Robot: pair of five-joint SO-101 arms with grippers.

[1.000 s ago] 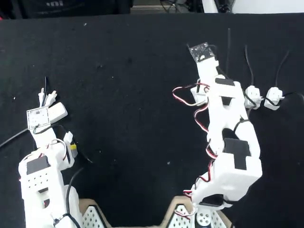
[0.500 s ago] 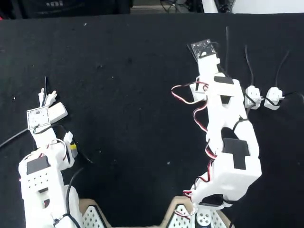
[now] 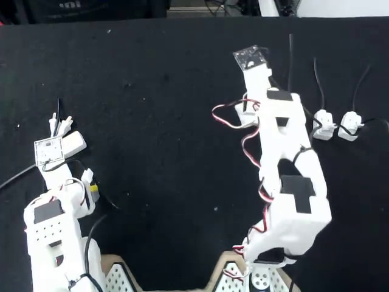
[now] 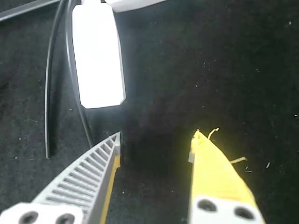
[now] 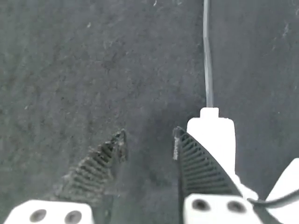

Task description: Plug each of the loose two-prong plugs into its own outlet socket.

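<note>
My right gripper [image 5: 148, 137] is open just above the black cloth, with nothing between its fingers. A white plug [image 5: 212, 133] with a thin cord [image 5: 206, 56] lies right beside one finger, outside the gap. In the high view the right arm [image 3: 279, 128] reaches to the back centre and covers that plug; its cord [image 3: 290, 52] runs away behind it. My left gripper [image 4: 156, 137] is open over bare cloth. A white outlet block [image 4: 98, 56] lies a short way past its fingertips, with black cords [image 4: 49, 93] beside it. In the high view this block [image 3: 74, 143] sits at the left.
Two small white plug-and-socket pairs [image 3: 324, 124] [image 3: 349, 126] with black cords lie to the right of the right arm. A small white piece [image 3: 62, 125] lies just beyond the left block. The black cloth covers the table to its far edge.
The right arm's wrist has moved farther back and a little to the left. The left arm has kept still.
</note>
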